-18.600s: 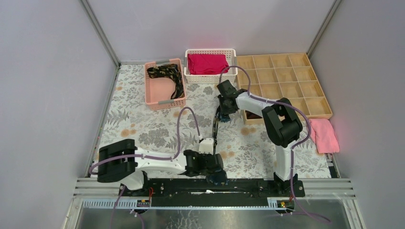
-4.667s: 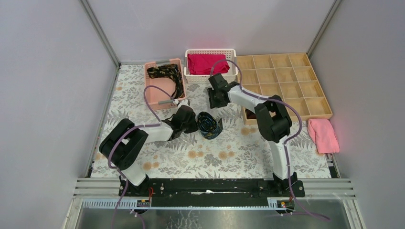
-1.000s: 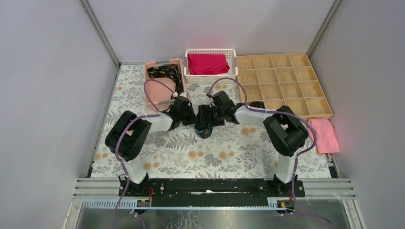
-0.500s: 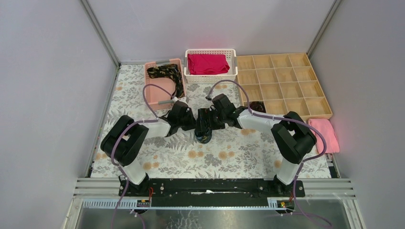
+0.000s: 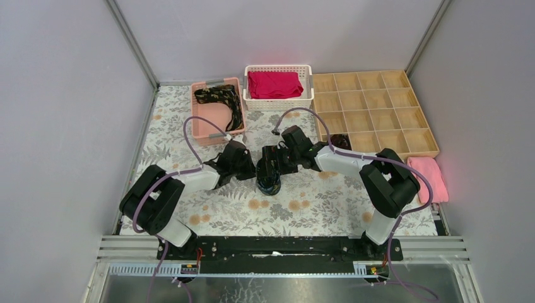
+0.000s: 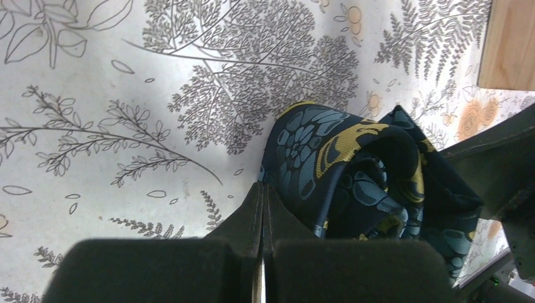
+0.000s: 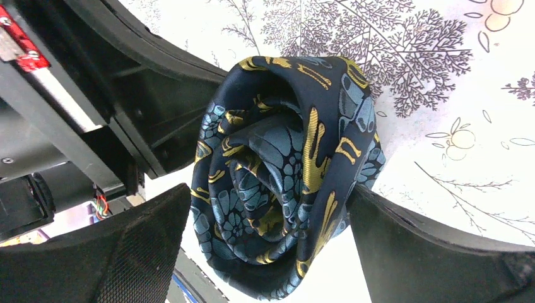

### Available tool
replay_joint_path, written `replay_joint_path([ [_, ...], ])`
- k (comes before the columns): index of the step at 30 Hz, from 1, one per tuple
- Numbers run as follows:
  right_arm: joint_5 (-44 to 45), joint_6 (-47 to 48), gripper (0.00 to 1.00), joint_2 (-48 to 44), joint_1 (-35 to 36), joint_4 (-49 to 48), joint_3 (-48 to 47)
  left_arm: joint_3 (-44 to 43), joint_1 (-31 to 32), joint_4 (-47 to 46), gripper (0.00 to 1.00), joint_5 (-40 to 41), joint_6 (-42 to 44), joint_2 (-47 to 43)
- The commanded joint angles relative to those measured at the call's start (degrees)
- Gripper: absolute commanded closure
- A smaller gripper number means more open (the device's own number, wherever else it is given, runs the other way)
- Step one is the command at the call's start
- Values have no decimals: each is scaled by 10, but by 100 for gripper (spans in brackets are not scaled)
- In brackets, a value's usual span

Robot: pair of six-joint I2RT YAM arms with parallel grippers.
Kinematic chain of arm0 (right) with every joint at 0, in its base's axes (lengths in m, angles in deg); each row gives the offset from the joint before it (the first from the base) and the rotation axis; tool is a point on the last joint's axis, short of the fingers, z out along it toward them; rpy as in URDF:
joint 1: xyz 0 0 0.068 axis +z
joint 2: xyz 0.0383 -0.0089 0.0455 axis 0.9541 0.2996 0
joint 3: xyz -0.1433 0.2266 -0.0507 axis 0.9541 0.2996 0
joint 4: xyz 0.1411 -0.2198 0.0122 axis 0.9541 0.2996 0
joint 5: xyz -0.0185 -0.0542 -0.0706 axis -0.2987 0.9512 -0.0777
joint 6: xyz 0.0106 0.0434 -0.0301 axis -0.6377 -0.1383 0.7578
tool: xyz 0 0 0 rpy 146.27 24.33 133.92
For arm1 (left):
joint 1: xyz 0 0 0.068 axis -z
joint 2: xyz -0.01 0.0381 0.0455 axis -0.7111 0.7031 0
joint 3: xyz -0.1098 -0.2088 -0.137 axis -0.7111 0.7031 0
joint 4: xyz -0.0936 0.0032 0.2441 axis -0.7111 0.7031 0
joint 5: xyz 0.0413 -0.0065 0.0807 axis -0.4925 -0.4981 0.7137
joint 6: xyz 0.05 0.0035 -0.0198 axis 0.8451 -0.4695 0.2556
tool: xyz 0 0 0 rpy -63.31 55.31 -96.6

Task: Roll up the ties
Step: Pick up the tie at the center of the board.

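At the middle of the floral tablecloth the rolled tie sits as a tight dark coil, its blue-teal and gold pattern spiralling inward. My right gripper is open around it, one pad on either side of the coil and not yet closed on the fabric. My left gripper meets it from the other side with its fingers closed flat together, tips right against the outer wrap. From the wrist view I cannot tell whether a fold of cloth is caught between them or they only brace it.

What has changed: a few seconds ago this coil lay flat and alone beside the left gripper, with the right arm off near the baskets. Within the last second both arms have brought it together a little toward the near edge, and the left elbow has swung out to the near left.

So I judge the rolling of this tie done, and the step in hand is tidying and transfer. Next it must pass wholly to the right gripper without the wraps springing loose. It is likely bound for the wooden tray, where a dark coil, probably a finished roll, sits in a near-left compartment. A second tie lies loose in the pink basket, not yet rolled.
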Motion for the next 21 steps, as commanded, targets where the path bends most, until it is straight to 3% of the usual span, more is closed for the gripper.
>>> replay_joint_path([
  [1, -25, 0, 0, -13, 2, -16, -9, 17, 3, -10, 100, -6, -2, 3],
  [21, 25, 12, 0, 23, 82, 33, -52, 28, 12, -59, 100, -64, -49, 0],
])
